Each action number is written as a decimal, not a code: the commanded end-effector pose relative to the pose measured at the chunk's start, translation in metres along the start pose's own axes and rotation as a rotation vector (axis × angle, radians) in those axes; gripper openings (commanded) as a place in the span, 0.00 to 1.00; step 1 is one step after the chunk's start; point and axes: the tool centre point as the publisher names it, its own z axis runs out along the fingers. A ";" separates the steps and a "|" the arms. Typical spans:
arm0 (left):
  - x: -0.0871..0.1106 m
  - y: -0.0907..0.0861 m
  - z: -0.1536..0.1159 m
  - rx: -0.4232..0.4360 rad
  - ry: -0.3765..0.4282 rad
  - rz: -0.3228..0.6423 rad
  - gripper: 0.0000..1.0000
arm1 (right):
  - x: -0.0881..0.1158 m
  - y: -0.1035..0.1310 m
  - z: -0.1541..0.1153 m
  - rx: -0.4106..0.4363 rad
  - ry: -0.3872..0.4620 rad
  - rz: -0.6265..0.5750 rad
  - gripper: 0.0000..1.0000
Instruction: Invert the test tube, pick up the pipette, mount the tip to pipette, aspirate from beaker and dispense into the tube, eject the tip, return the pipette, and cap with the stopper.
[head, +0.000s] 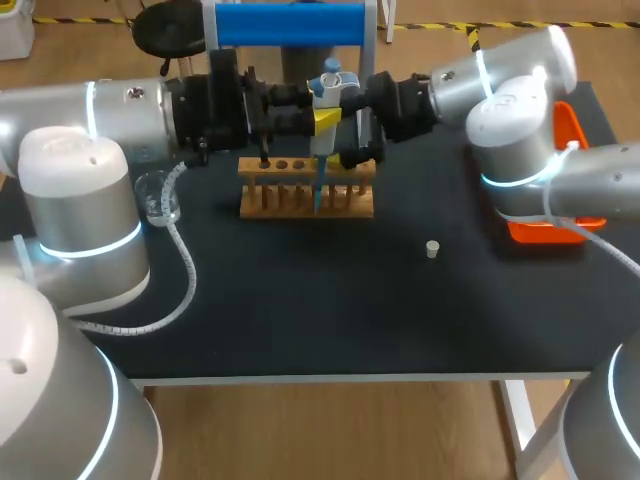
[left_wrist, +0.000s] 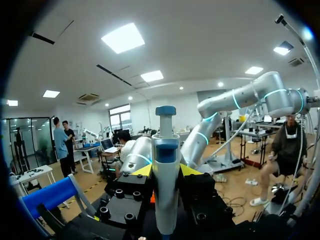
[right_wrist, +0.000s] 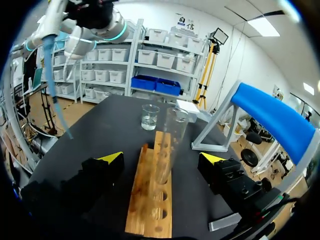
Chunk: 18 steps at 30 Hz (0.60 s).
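This is a laboratory bench set up for robots to do wet-lab work. A matte black worktop (head: 300, 310) carries chemistry ware: a wooden test-tube rack with a row of round holes (head: 305, 200), a clear glass test tube (right_wrist: 172, 145) standing upright in it, and a small clear glass beaker (right_wrist: 150, 117) holding a little clear liquid. A white-and-blue plastic pipette (left_wrist: 166, 185) hangs upright above the rack. A small pale stopper (head: 432, 249) lies loose on the worktop, well apart from the rack, and an orange plastic tray (head: 565, 130) sits at the far right edge. Two silver robot arms with glowing blue rings, the left arm (head: 90, 120) and the right arm (head: 520, 90), meet over the rack.
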 end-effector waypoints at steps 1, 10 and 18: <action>0.000 0.000 0.002 0.002 -0.004 0.001 0.00 | 0.020 0.010 -0.053 -0.025 -0.011 -0.008 1.00; 0.000 0.000 0.002 0.002 -0.004 0.001 0.00 | 0.054 0.032 -0.101 -0.137 -0.005 0.014 1.00; 0.000 0.000 0.002 0.002 -0.004 0.001 0.00 | 0.077 0.058 -0.129 -0.247 -0.018 0.054 1.00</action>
